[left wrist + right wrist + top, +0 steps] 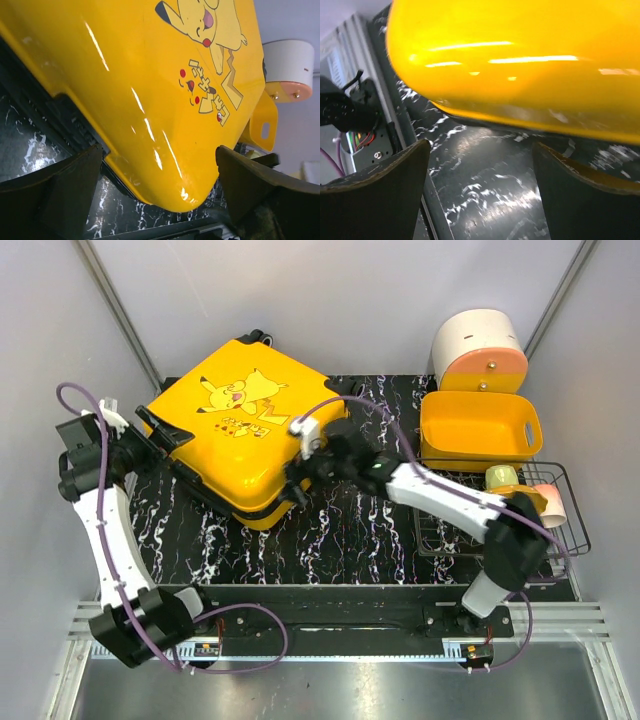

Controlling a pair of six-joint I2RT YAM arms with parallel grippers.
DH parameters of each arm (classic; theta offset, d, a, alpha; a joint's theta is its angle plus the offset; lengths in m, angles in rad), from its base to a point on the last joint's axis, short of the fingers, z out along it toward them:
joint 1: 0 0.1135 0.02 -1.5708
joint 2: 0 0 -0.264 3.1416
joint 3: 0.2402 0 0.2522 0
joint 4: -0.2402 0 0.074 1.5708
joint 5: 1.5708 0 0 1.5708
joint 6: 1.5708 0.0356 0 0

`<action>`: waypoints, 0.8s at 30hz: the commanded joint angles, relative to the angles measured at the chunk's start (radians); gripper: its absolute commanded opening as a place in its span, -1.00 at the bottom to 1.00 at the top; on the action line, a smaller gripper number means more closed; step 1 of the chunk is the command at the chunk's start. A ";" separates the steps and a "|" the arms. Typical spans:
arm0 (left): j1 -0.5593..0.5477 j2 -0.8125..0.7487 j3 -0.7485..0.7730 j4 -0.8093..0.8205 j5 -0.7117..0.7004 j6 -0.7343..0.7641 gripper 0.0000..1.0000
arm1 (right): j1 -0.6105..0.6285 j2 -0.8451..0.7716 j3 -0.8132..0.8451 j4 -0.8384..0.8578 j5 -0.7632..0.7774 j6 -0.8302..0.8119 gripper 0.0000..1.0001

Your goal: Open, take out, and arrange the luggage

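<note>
Grey walls enclose a black, white-veined surface (340,540) with two robot arms mounted at its near edge. At the left, the left end effector (159,160) has its fingers spread wide on either side of a rounded corner of the luggage (250,425). It grips nothing, and we cannot tell whether either finger touches the shell. We count one piece of luggage, a glossy yellow hard-shell case. It lies flat on the rear left of the surface, with the cartoon lid facing up and shut. At its near right edge, the right end effector (481,150) is also wide open and empty, with the yellow shell just above its fingers. We judge the task to be at its first step, opening, with nothing taken out yet. The next move probably calls for finding the closure along the dark seam and working it loose while the other arm steadies the case. A black latch-like fitting is visible to us on the seam at the case's near left edge. Further right, we count one yellow basket (470,455), one white and orange round container (480,350) behind it, and one wire rack (570,530). The rack holds what look like two cups, one greenish (503,477) and one pink and white (548,502).
</note>
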 commanded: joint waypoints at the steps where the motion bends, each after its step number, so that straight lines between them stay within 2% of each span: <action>1: 0.016 -0.133 -0.057 0.057 -0.020 -0.152 0.98 | -0.205 -0.267 -0.140 0.094 0.020 0.103 0.79; 6: 0.057 -0.189 -0.086 -0.002 -0.023 -0.151 0.98 | -0.329 -0.362 -0.306 0.094 0.046 -0.024 0.54; 11: 0.137 -0.175 -0.181 -0.045 0.063 -0.117 0.94 | -0.446 -0.288 -0.332 0.173 -0.026 -0.107 0.38; 12: 0.151 -0.174 -0.198 -0.062 0.046 -0.090 0.84 | -0.454 -0.271 -0.326 0.179 -0.032 -0.114 0.34; 17: 0.247 -0.166 -0.323 -0.111 -0.082 -0.025 0.57 | -0.471 -0.191 -0.294 0.250 -0.072 -0.154 0.32; 21: 0.266 -0.151 -0.413 -0.011 -0.150 -0.005 0.38 | -0.477 -0.150 -0.306 0.304 -0.113 -0.164 0.36; 24: 0.264 -0.100 -0.440 0.074 -0.142 0.001 0.28 | -0.480 -0.136 -0.317 0.343 -0.147 -0.157 0.43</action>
